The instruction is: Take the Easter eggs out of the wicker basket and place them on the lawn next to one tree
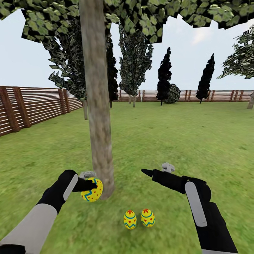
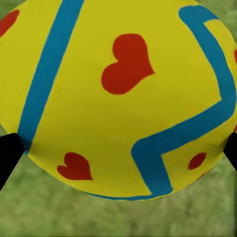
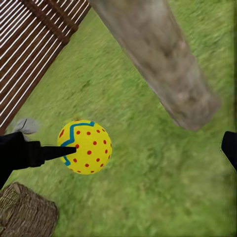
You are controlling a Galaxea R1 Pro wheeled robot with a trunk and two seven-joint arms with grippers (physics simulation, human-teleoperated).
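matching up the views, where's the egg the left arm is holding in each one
head view: egg low left of centre, against the trunk base.
left wrist view: egg close up between the fingers, grass behind.
right wrist view: a dotted egg left of centre over grass, probably the same one; cannot be sure.
shared landmark: the trunk, in the head and right wrist views.
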